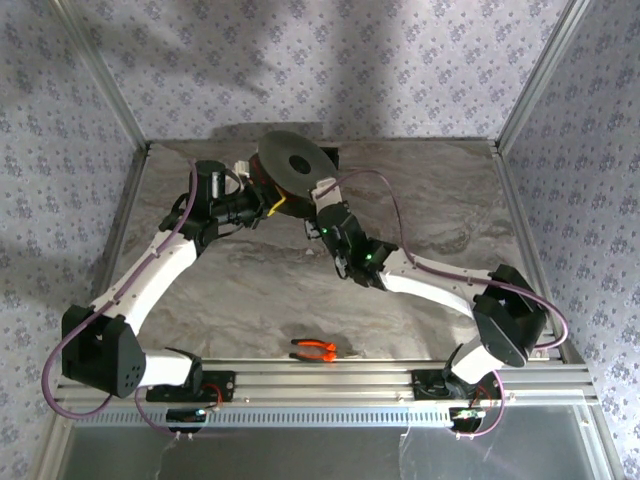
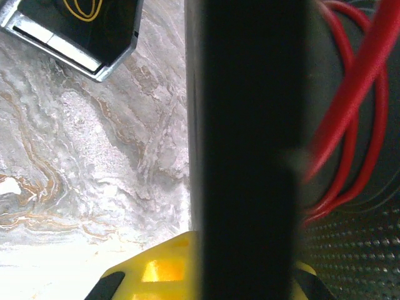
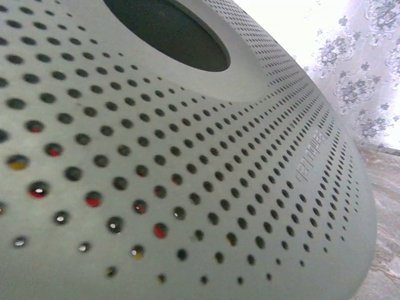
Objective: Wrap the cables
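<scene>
Top view: dark grey perforated round spool (image 1: 295, 165) is held up at 12 o'clock over the marbled grey table (image 1: 440, 200), tilted, with its central hole facing up and toward the arms. Both arms reach in to it.

Left gripper (image 1: 265, 205) is at the spool's 8 o'clock, right up against its rim. Jaw state: cannot tell, since the fingers are hidden against the spool.

Right gripper (image 1: 322, 200) is at the spool's 5 o'clock, close under the rim. Jaw state: cannot tell here either.

Left wrist view: a dark upright band runs down the middle. At 3 o'clock of it, loops of thin red cable (image 2: 350, 125) curve over a dark perforated surface. A yellow piece (image 2: 162, 269) shows at 6 o'clock, and a black box with a metal edge (image 2: 81, 25) lies on the table at 11 o'clock.

Right wrist view: the spool face (image 3: 250, 175) is very close, and red and yellow specks show through some of its holes at 8 o'clock.

Orange-handled pliers (image 1: 313, 348) lie at 6 o'clock near the table's front rail, well apart from the spool.
</scene>
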